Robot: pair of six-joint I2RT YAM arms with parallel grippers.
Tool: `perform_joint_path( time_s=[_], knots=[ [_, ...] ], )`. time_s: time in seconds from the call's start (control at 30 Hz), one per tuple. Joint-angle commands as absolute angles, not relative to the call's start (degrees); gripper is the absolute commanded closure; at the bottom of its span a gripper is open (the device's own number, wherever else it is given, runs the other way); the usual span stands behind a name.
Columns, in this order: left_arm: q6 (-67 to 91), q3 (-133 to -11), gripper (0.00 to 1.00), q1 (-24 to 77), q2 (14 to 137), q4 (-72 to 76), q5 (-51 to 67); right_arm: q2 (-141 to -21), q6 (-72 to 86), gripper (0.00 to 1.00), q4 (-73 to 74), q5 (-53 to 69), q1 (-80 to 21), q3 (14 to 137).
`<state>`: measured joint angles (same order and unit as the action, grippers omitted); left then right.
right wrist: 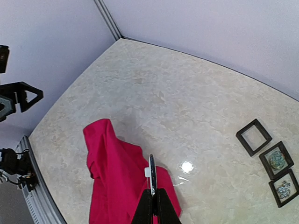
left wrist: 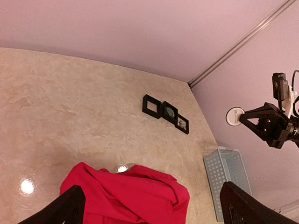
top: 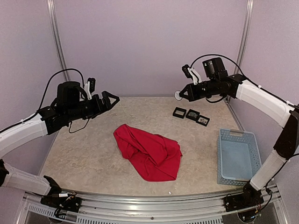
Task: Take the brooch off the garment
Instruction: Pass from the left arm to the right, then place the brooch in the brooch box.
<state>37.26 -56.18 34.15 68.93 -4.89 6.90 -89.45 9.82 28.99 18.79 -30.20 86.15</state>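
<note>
Right hand (top: 181,94) is pinched shut on what we take to be the brooch (top: 178,94), a small round white disc, and holds it high in the air at the rear right, well apart from the garment (top: 149,151). From its own wrist camera we see the disc edge-on between the closed fingers (right wrist: 152,210). Our left hand (top: 112,101) hangs raised on the other side with its fingers (left wrist: 65,207) spread wide and nothing between them. The red garment lies crumpled in a heap in the middle of the surface (top: 84,144), touched by neither hand, and we can make out nothing pinned on the folds that show. We judge, then, that the brooch is already off the fabric and that the step in hand is the carrying away. Near the right hand, at the back of the surface, stand three small black frames (top: 191,115) in a row; one looks empty, and the other two hold something small and glittery. A pale blue basket (top: 236,134) sits at the right edge. Our next move likely calls for bringing the right hand down over a resting place, the empty frame being our guess, and opening only once the disc is low and level, since so light a piece may roll or bounce.
</note>
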Motion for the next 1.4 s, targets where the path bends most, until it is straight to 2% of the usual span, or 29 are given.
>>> perform_joint_path(
  time_s=[0.0,0.23,0.67,1.37],
  knots=[
    [36.3,-54.1,0.01,30.5,65.8,-8.4,-2.3,-98.4,4.2,1.0,38.5,5.9,-30.5,94.4],
    [34.8,-54.6,0.01,25.1,65.5,-11.8,-5.7,-113.1,0.6,1.0,43.5,0.6,-28.6,107.7],
    [35.4,-55.1,0.01,19.8,69.1,-12.1,-2.7,-133.5,-6.1,1.0,50.3,-11.0,-27.6,129.1],
    [33.5,-56.1,0.01,19.3,71.5,-14.5,1.7,-144.7,-9.2,1.0,42.6,-21.2,-27.2,133.1]
  ],
)
